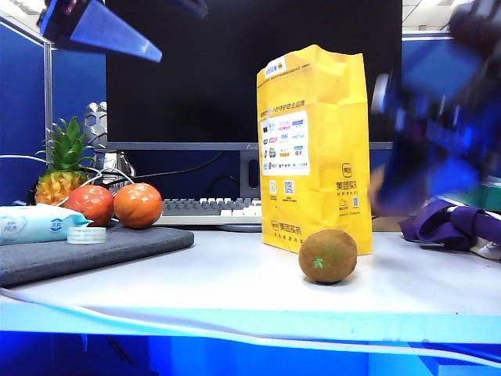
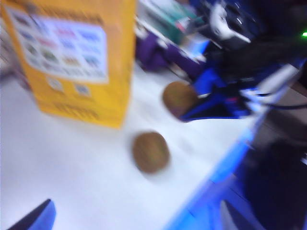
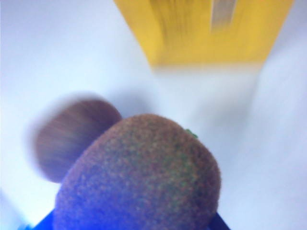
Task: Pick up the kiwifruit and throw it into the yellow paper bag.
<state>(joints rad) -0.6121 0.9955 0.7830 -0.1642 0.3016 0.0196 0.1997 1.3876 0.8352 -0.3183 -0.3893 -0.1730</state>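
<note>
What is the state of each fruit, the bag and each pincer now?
kiwifruit: gripped by right pincer, off the table
green-spotted kiwifruit: lying on the table
yellow paper bag: standing upright
left pincer: open, raised, holding nothing
right pincer: shut on kiwifruit beside the bag

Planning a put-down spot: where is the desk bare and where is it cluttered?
Bare: the white table between the grey mat and the spotted kiwifruit, and the front strip right of it. Crowded: mat side with tomatoes, pineapple, wipes; right rear, where the right gripper holds the kiwifruit beside the yellow paper bag. Left gripper hangs high, open.
</note>
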